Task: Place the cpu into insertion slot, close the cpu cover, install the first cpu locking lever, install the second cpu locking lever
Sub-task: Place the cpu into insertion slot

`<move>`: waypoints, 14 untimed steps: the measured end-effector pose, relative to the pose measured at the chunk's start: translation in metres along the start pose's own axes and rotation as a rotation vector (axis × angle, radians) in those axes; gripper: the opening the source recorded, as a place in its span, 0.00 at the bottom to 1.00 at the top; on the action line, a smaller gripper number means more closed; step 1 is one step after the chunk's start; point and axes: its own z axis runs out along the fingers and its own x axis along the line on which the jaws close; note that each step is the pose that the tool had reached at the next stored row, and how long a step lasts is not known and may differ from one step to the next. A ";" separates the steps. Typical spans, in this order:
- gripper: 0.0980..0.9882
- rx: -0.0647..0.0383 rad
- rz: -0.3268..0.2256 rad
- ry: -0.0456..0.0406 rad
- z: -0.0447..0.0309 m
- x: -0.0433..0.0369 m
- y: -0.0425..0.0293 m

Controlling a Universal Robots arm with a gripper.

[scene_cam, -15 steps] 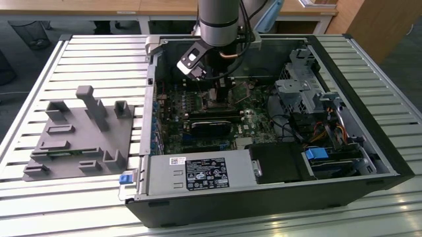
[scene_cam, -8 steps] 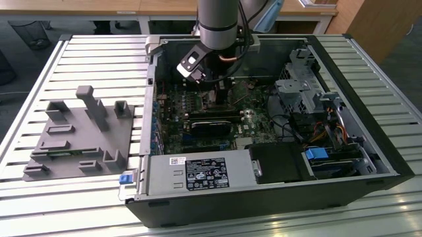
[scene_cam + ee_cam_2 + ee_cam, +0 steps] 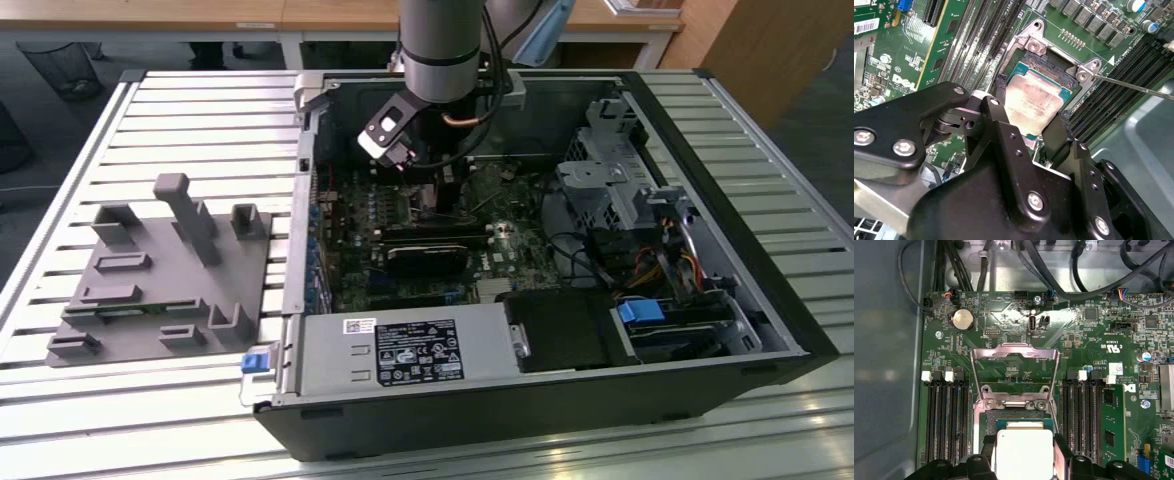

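Observation:
The cpu (image 3: 1033,102) (image 3: 1024,452), a pale silvery square chip, sits between my gripper's (image 3: 1030,114) (image 3: 1024,454) two black fingers (image 3: 1000,102), which touch its opposite edges. It hovers just over the insertion slot (image 3: 1004,421) (image 3: 1050,61), partly covering it. The cpu cover (image 3: 1014,371), a silver frame plate with a window, stands swung open beyond the socket. A thin locking lever rod (image 3: 1134,85) sticks out beside the socket. In the exterior view the gripper (image 3: 430,188) reaches down into the open computer case (image 3: 747,300) over the motherboard.
Long black memory slots (image 3: 946,420) (image 3: 1084,420) flank the socket on both sides. A black heatsink block (image 3: 430,256) and a power supply (image 3: 400,352) lie nearer the case front. Cables (image 3: 1044,260) hang along the far wall. A grey fixture tray (image 3: 160,270) rests on the slatted table.

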 end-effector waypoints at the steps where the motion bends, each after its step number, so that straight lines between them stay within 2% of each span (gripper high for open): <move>1: 0.50 0.000 0.000 0.0001 0.0002 0.0001 0.0000; 6: 0.50 0.000 0.000 0.0005 0.0019 0.0019 -0.0004; 14: 0.50 0.001 0.000 0.0004 0.0097 0.0029 -0.0012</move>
